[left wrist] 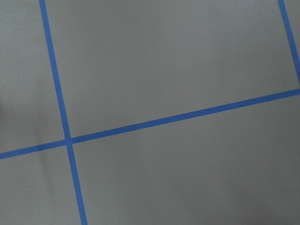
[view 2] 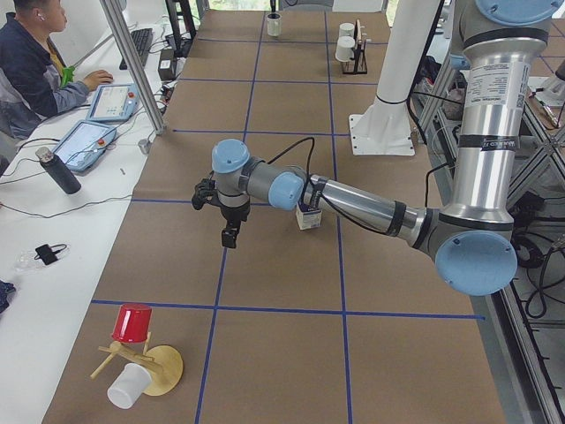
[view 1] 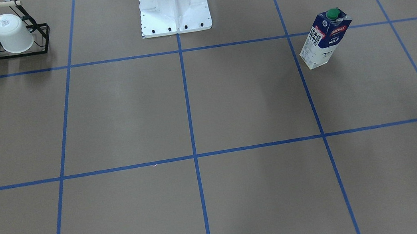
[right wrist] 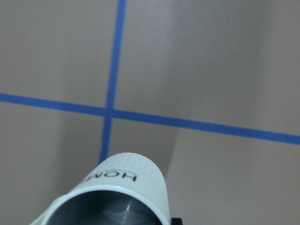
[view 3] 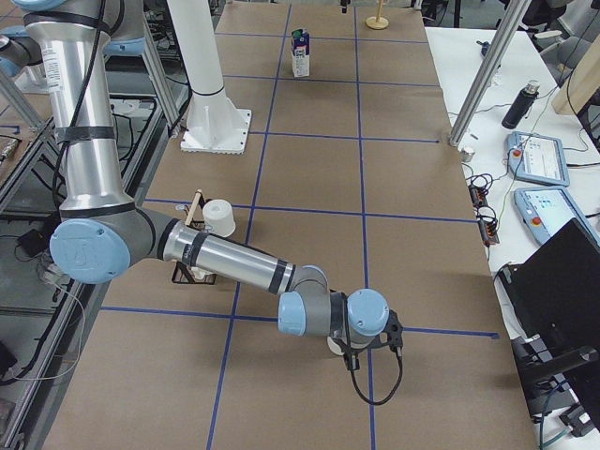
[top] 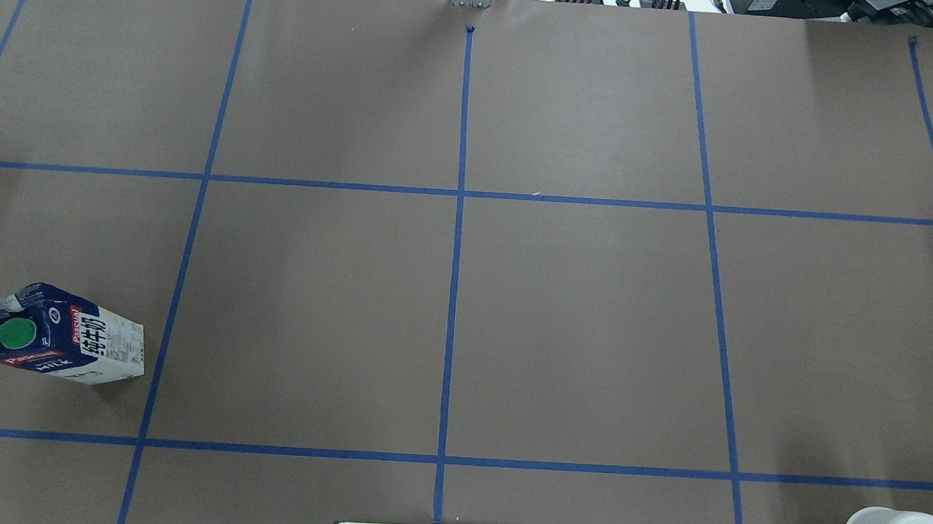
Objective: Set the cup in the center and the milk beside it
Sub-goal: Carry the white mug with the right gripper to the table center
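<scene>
The milk (view 1: pixel 326 39) stands upright on the brown table near the robot's left side; it also shows in the overhead view (top: pixel 65 335) and far off in the exterior right view (view 3: pixel 300 52). My left gripper (view 2: pixel 229 231) hangs above the table beside the milk (view 2: pixel 308 217), apart from it; it is open. The cup (right wrist: pixel 126 187), white with a dark grey inside, fills the bottom of the right wrist view. It is held in my right gripper (view 3: pixel 351 352) near the table's right end (view 3: pixel 332 345). A dark fingertip shows, and the grip is closed.
A black wire rack (view 1: pixel 14 52) with two all-white mugs (view 1: pixel 12 34) stands by the robot's right side. The white robot base (view 1: pixel 174 12) is at the middle rear. A wooden stand with a red cup (view 2: pixel 132 322) is at the left end. An operator (view 2: pixel 35 53) sits at a side table.
</scene>
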You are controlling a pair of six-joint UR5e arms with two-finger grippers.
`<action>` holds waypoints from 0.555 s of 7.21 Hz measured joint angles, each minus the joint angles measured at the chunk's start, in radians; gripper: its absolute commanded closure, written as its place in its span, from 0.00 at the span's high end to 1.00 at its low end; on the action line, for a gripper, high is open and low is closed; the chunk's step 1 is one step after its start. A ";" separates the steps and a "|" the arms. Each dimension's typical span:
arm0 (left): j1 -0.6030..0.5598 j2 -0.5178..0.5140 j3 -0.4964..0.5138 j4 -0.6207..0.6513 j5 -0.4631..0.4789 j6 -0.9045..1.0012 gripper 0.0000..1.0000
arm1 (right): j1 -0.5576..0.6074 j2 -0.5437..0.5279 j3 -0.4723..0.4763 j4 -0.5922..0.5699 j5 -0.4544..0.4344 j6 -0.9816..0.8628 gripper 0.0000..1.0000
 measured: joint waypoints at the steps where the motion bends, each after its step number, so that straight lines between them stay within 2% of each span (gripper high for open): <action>1: 0.000 0.002 -0.001 -0.001 -0.001 0.000 0.98 | -0.046 0.001 0.122 -0.040 0.007 0.047 0.00; 3: 0.000 0.004 -0.001 -0.002 -0.001 0.000 0.98 | -0.211 0.028 0.385 -0.117 0.000 0.321 0.00; 4: 0.000 0.004 -0.001 -0.002 -0.001 0.001 0.98 | -0.324 0.087 0.465 -0.132 -0.029 0.572 0.00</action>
